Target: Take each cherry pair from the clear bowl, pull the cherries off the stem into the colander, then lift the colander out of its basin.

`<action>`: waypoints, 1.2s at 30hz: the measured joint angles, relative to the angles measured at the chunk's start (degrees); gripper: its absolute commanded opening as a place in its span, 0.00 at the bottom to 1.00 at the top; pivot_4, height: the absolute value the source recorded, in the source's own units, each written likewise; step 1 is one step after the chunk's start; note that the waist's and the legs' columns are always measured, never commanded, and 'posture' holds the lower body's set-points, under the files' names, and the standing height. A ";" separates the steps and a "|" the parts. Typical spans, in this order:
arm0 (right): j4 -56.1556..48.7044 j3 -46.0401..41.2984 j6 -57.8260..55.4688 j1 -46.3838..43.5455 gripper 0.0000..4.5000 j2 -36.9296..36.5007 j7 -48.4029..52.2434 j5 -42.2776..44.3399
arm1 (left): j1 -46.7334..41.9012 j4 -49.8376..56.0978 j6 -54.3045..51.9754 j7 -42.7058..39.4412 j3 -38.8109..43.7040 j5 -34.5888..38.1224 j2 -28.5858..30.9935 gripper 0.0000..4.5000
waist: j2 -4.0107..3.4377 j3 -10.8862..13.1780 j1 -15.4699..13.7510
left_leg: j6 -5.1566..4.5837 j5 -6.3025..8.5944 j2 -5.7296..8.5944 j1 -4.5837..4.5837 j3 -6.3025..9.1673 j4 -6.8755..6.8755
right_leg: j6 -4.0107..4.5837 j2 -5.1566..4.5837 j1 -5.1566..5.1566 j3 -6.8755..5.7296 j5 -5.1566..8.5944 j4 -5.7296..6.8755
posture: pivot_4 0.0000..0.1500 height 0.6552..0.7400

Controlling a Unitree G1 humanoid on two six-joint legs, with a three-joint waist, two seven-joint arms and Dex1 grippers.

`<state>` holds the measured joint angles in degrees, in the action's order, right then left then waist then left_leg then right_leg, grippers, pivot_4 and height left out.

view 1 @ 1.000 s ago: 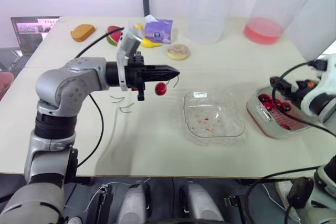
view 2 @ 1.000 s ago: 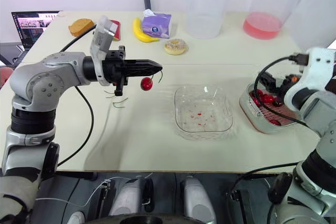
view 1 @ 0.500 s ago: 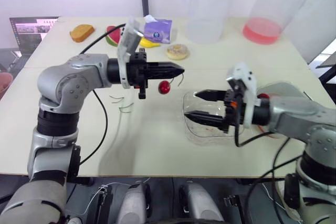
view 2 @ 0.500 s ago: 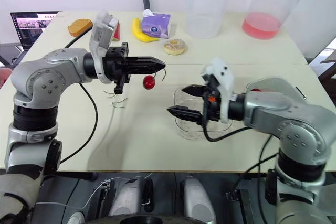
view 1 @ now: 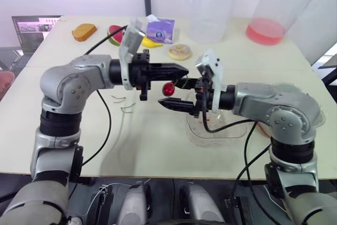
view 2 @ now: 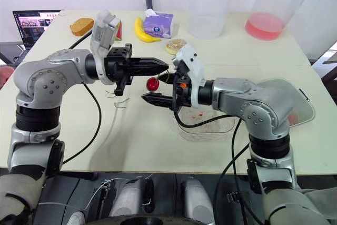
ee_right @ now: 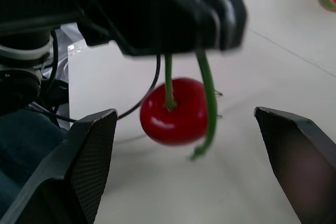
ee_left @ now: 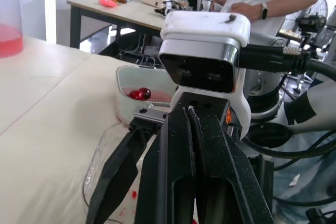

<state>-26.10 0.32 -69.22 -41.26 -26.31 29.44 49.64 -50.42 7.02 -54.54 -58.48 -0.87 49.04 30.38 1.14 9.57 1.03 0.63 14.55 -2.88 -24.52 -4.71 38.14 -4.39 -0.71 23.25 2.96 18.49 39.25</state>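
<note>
While the clear bowl (view 1: 227, 133) is sitting nearest on the table (view 1: 131, 146), showing red specks on its bottom, the work is going on just beyond its left rim, in the air.

- Right gripper (view 1: 171, 93): gaping wide, holding nothing. Its two fingers are bracketing the cherry (view 1: 168, 89), one below and one above, and neither is touching the fruit.
- Left gripper (view 1: 179, 70): fingers pressed together on the stem (ee_right: 169, 80). The cherry is hanging beneath the tips, and a second stem branch is dangling bare beside it.
- Loose stems (view 1: 126, 108) are lying on the table under the left arm.
- The colander (ee_left: 160, 97), with cherries in it, is sitting in its basin (view 2: 300, 96), well apart on the robot's right.
- Farther back, a doughnut (view 1: 179, 51), a banana (view 2: 139, 31) and a tissue pack (view 1: 159, 29) are lying idle.

Step in hand, as I am reading it: plucking this cherry. To do it well, the right fingers should be closing on the round of the fruit, below the stem joint, softly enough not to burst it. The left should be keeping its pinch firm while the right is drawing away along the stem's line. The fruit is hanging over bare table, so the right should be carrying it over the colander before letting go.
</note>
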 measured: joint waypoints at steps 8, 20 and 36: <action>0.42 0.21 0.54 -0.08 0.24 0.49 -0.86 0.20 | -0.01 -0.13 0.00 0.14 0.00 -0.05 -0.05 0.00 | 0.00 0.00 0.00 | 0.00 0.00 0.00 0.00 0.00 0.00 | 0.00 -0.05 0.00 0.00 0.00 0.00 | 1.00 1.00; 0.41 0.49 -1.26 -0.02 0.22 -0.21 -2.06 0.72 | 0.00 -0.16 -0.05 1.14 -0.09 -0.29 -0.01 0.00 | 0.00 0.00 0.01 | 0.00 0.00 -0.01 0.00 0.00 0.00 | 0.00 -0.06 0.00 0.00 0.00 0.00 | 1.00 1.00; 0.25 1.04 -4.53 4.88 0.22 -1.42 -4.32 1.32 | -0.04 -0.83 0.11 0.92 -0.06 -0.96 0.08 0.00 | 0.00 0.00 0.04 | 0.00 0.00 -0.01 0.00 -0.01 -0.01 | 0.00 -0.04 0.01 0.01 0.00 -0.01 | 1.00 1.00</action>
<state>-25.84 1.36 -73.75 -36.38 -27.73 25.12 50.96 -50.47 6.19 -54.43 -57.56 -0.94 48.07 30.47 1.14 9.57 1.07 0.63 14.55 -2.89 -24.52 -4.72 38.13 -4.39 -0.75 23.25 2.98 18.49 39.25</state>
